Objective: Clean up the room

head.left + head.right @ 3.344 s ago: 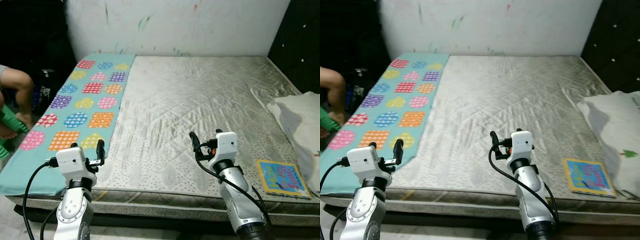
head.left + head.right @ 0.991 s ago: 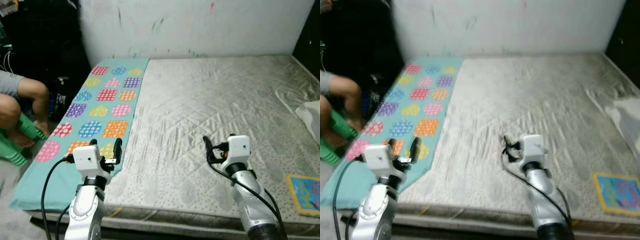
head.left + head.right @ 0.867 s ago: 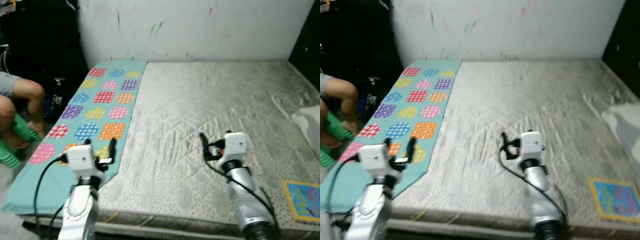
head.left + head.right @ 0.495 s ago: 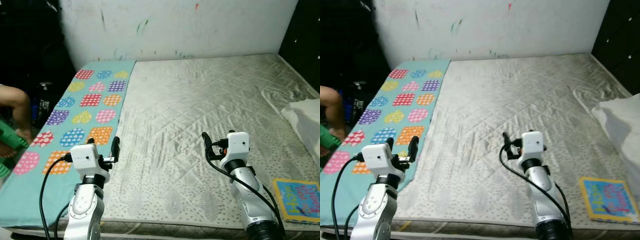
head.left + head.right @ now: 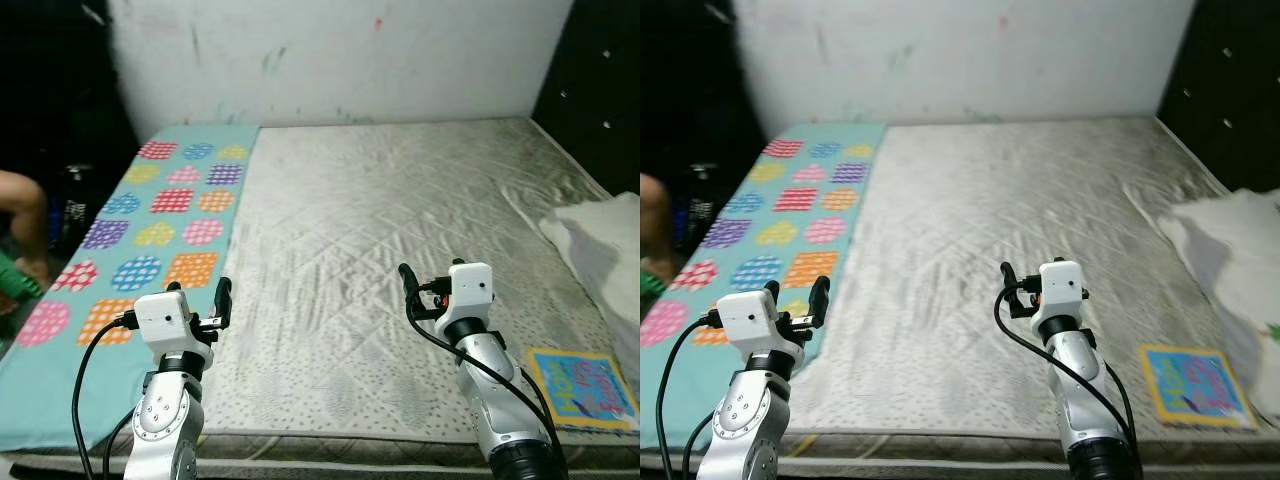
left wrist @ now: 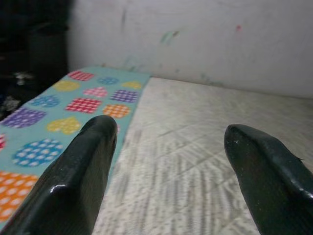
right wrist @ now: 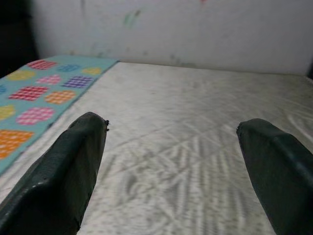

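Observation:
A wide bed with a silver-grey quilted sheet (image 5: 400, 190) lies in front of me. A teal cloth (image 5: 150, 215) printed with coloured hearts and squares covers its left strip. A colourful picture book (image 5: 583, 388) lies flat near the front right corner. Beside it sits a white pillow (image 5: 600, 240). My left gripper (image 5: 198, 290) hovers over the teal cloth's front inner edge, open and holding nothing. My right gripper (image 5: 430, 272) hovers over the bare sheet left of the book, also open. In the wrist views both pairs of fingers (image 6: 83, 166) (image 7: 73, 166) stand wide apart.
A person's leg (image 5: 20, 215) and something green (image 5: 10, 275) show at the far left beside the bed. A white wall (image 5: 330, 50) with paint marks stands behind the bed. A dark padded panel (image 5: 600, 90) is at the right.
The whole view swung left and came back right, so the camera moved. The book and pillow are back in view. Both grippers have shifted sideways and turned a little; nothing on the bed moved.

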{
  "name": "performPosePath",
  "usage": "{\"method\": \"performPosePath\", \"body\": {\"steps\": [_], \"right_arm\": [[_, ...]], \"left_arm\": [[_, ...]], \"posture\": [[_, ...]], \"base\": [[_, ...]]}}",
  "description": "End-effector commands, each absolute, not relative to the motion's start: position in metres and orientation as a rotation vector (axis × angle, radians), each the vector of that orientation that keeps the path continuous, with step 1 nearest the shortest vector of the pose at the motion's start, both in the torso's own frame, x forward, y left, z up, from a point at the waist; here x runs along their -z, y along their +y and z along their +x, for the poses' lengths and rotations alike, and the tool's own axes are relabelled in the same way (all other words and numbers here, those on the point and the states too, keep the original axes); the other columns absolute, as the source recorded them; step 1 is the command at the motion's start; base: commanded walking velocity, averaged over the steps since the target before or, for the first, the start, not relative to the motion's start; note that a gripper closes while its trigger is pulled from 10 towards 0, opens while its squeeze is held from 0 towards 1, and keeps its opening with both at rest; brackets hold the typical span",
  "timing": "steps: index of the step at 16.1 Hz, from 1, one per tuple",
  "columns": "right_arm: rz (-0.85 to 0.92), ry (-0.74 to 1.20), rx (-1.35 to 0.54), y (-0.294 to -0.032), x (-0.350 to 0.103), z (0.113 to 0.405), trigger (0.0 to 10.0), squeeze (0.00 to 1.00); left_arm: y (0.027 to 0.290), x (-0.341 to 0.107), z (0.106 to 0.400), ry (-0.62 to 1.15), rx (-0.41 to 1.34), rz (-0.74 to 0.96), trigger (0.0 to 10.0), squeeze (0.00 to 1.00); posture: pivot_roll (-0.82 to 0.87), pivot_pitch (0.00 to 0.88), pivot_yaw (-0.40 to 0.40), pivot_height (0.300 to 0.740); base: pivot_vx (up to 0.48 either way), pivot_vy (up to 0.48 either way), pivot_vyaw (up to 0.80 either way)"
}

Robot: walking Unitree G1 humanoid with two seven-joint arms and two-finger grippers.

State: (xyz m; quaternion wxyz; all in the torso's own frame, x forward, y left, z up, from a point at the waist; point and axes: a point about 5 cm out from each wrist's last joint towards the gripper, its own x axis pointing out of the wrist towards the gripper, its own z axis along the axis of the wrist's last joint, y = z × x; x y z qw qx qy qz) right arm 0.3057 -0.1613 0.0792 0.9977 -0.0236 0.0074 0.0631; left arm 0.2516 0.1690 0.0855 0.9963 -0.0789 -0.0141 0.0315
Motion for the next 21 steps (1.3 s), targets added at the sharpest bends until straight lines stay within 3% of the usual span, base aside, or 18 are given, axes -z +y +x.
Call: {"method": "performPosePath", "body": {"steps": [1, 21], "right_arm": [[-0.045, 0.008, -0.154, -0.1538, -0.0809, 0.307, 10.0, 0.0], [-0.057, 0.017, -0.166, -0.1508, -0.0805, 0.3076, 10.0, 0.0]], "left_arm": [[0.1746, -0.0848, 0.2507, -0.019, -0.076, -0.146, 10.0, 0.0], [0.1722, -0.0827, 0.254, -0.017, -0.083, -0.152, 10.0, 0.0]], "posture": [[-0.05, 0.0, 0.069, 0.74], [-0.07, 0.0, 0.063, 0.74]], "base": [[0.0, 0.405, 0.0], [0.0, 0.462, 0.0]]}}
